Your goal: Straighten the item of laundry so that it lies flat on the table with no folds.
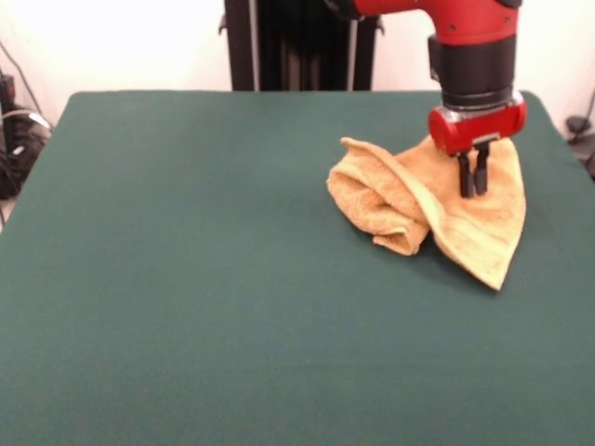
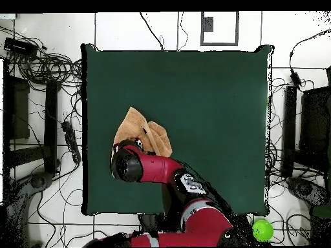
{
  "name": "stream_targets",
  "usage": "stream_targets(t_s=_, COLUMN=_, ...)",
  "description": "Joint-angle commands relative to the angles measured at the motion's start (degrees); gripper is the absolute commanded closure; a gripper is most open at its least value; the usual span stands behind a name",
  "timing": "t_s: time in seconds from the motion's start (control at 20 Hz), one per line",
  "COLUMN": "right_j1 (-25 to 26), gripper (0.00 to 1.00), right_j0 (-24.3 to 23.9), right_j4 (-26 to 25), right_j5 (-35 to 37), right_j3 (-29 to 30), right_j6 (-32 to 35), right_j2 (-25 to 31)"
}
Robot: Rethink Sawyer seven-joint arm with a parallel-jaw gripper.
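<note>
Bare green table [image 1: 186, 307] fills the foreground; beyond it the towel [image 1: 483, 232] lies crumpled near the table's far corner; soft, light, limp; its pointed corner looks easiest to pinch; gripper [image 1: 473, 190] over it, fingers nearly together, apparently holding nothing.

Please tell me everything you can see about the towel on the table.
The towel is small, orange-tan and looks like terry cloth, with a flat woven band near one edge. It lies crumpled on the green table: one side is bunched into a roll, the other spreads into a pointed corner. The gripper stands right over it, fingers close together, at or near the cloth.
</note>
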Motion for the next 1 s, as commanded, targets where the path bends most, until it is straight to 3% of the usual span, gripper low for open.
stream_targets(t_s=0.05, right_j1=-3.91, gripper=1.0, right_j0=-0.05, right_j4=-0.85, right_j5=8.96, right_j3=0.45, right_j6=8.15, right_j2=-0.22)
stream_targets(t_s=0.9, right_j1=-3.35, gripper=1.0, right_j0=-2.43, right_j4=-3.39, right_j5=5.79, right_j3=2.63, right_j6=9.67, right_j2=1.94)
stream_targets(t_s=0.95, right_j1=-3.32, gripper=0.0, right_j0=-2.75, right_j4=-3.67, right_j5=4.95, right_j3=2.91, right_j6=9.82, right_j2=2.29)
stream_targets(t_s=1.0, right_j1=-3.35, gripper=0.0, right_j0=-2.6, right_j4=-3.5, right_j5=5.02, right_j3=2.98, right_j6=9.99, right_j2=2.13)
